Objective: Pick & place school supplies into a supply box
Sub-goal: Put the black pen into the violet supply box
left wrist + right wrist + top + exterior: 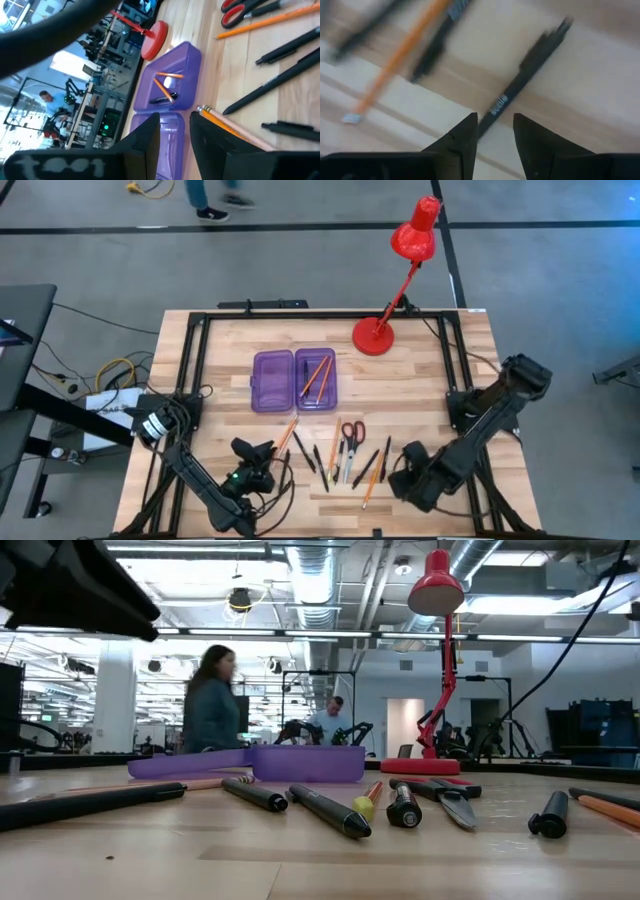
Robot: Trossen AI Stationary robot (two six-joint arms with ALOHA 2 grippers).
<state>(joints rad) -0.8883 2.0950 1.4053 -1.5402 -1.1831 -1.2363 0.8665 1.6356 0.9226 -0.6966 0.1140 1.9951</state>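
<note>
Lying between the right jaws: a black pen (520,82).

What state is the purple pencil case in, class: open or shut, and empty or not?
Open and not empty. The supply box lies with its two halves spread flat side by side; the right half holds orange pencils and, in the left wrist view, a dark pen.
</note>
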